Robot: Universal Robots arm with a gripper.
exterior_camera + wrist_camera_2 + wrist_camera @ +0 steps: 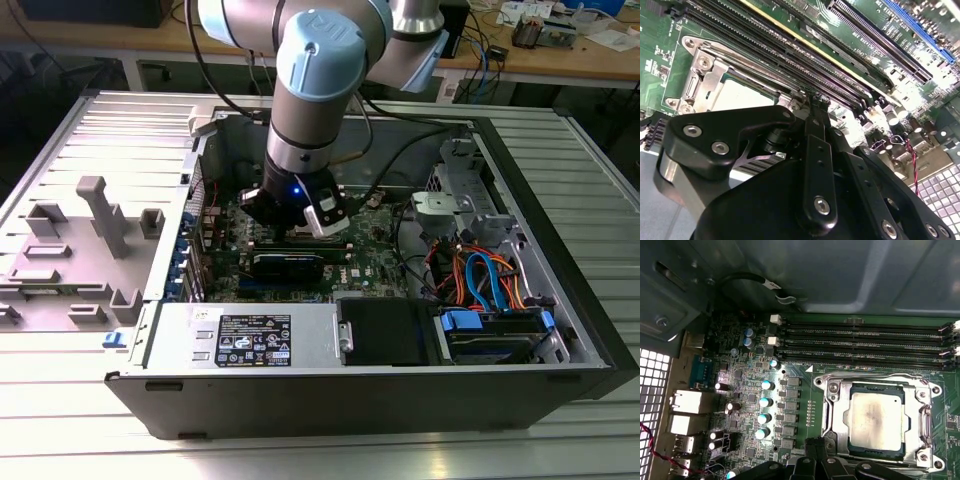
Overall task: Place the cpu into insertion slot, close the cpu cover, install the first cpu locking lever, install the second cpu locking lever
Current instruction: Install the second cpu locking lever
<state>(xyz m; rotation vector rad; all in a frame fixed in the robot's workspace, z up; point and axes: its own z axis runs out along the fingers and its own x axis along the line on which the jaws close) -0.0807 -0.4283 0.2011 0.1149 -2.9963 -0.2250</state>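
First wrist view shows the cpu (876, 420) lying flat in the insertion slot (832, 422), its silvery top facing up. The cpu cover (921, 416) is folded down around it like a metal frame, and the chip's top shows through the big hole in the middle. The black gripper (815, 446) sits right at one edge of the slot, beside the cover and just off the chip. Its jaws look pressed together into one thin tip, and nothing is held between them. In the second wrist view the gripper (817, 102) points its tip down at the edge of the cpu cover (700, 80), but I cannot tell if it touches the metal. Long black memory slots (865, 342) run close beside the socket on the green motherboard (740, 390). A row of small round silver cans (765, 400) stands on the other side. In the exterior view the robot arm (315, 90) reaches down into the open computer case (320, 400), which lies on the ribbed metal worktop (60, 420). Coloured cables (480, 280) bunch up toward the exterior view's right, well apart from the gripper (300, 232).
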